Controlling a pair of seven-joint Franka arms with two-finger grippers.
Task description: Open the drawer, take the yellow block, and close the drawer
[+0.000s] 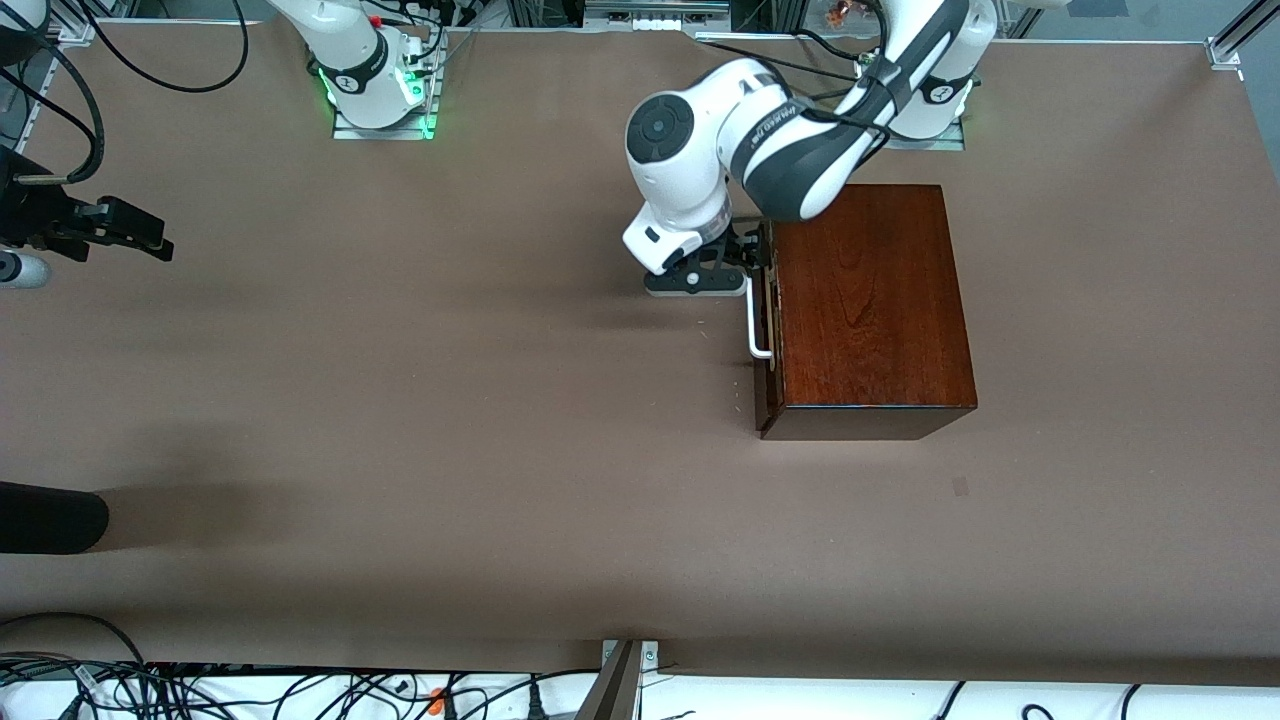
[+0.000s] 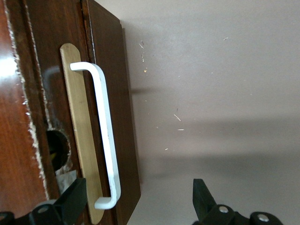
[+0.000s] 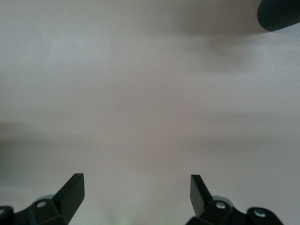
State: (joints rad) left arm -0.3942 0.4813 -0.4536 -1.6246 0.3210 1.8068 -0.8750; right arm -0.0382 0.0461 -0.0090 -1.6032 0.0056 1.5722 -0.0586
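The dark wooden box (image 1: 868, 300) stands toward the left arm's end of the table. Its drawer (image 1: 766, 345) is shut, and its white bar handle (image 1: 757, 325) faces the table's middle. My left gripper (image 1: 752, 262) is low in front of the drawer, open. In the left wrist view its fingers (image 2: 72, 199) stand wide on either side of one end of the handle (image 2: 105, 140) without touching it. My right gripper (image 1: 150, 232) waits open over bare table at the right arm's end, empty in its wrist view (image 3: 137, 187). The yellow block is not in view.
A black rounded object (image 1: 50, 517) lies at the table's edge at the right arm's end, nearer the front camera; it also shows in the right wrist view (image 3: 281, 14). Cables (image 1: 180, 60) hang near the arm bases. The brown table (image 1: 450, 420) is bare in the middle.
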